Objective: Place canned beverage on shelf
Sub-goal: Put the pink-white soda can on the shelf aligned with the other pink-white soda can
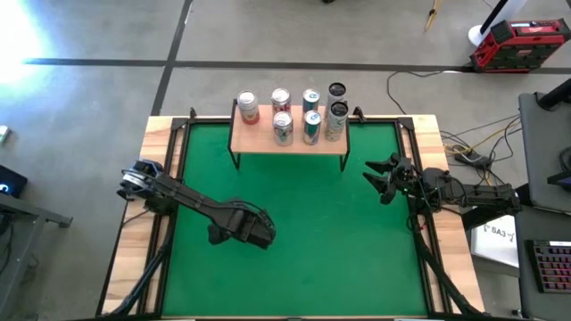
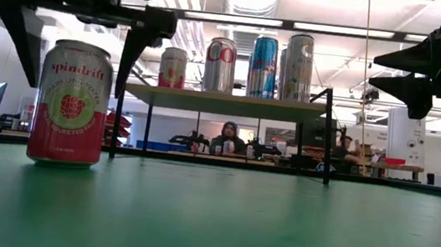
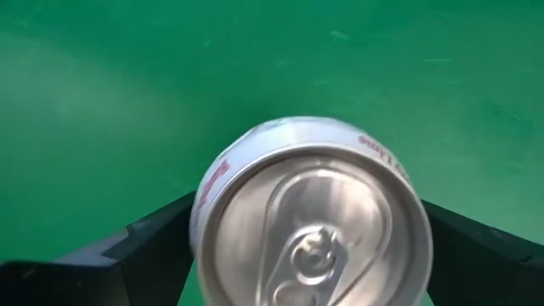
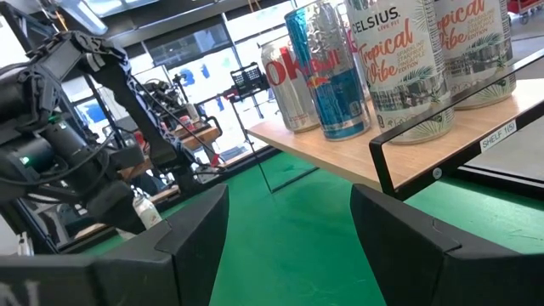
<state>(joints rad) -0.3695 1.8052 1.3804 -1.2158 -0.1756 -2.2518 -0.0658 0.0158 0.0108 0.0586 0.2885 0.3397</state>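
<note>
Red-and-green Spindrift aluminium can (image 2: 70, 103) stood upright on green table mat (image 1: 321, 232), well short of shelf. Left gripper (image 3: 306, 255) positioned over can, fingers spread either side, grip apparently not yet made. Right gripper (image 1: 382, 176) parked open near shelf. Low wooden-topped black-legged shelf (image 1: 287, 141) loaded with seven cans (image 1: 309, 114), front corner free.
</note>
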